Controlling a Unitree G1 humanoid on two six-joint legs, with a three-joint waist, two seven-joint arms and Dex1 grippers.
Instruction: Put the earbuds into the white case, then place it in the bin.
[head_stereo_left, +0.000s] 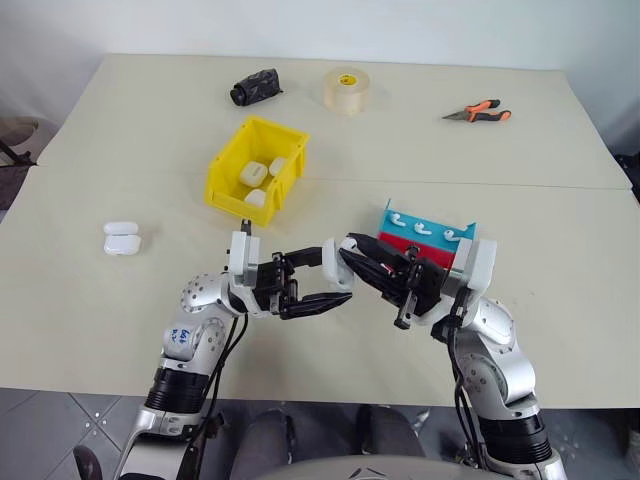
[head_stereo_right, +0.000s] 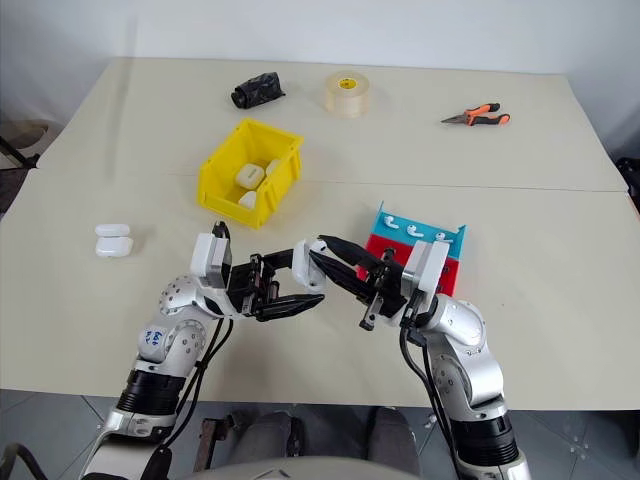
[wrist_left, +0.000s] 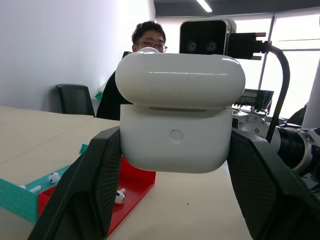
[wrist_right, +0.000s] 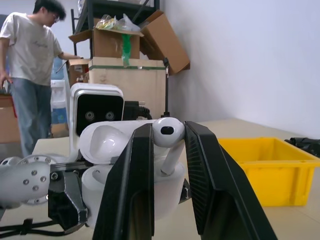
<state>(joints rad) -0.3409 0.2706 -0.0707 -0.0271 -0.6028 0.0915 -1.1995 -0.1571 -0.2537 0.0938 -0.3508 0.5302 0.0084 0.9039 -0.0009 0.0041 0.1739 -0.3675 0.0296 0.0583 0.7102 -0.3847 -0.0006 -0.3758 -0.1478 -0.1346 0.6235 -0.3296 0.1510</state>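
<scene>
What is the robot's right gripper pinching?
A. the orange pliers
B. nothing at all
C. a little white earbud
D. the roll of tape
C. The right gripper has its two black fingers shut on an earbud, held just over the open white case that the left gripper is holding; the pliers and the roll of tape lie far off on the table.

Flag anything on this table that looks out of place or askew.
Pliers, a tape roll and a crumpled black bundle lie at the far edge, unrelated to the earbud work. Nothing looks spilled or damaged.
</scene>
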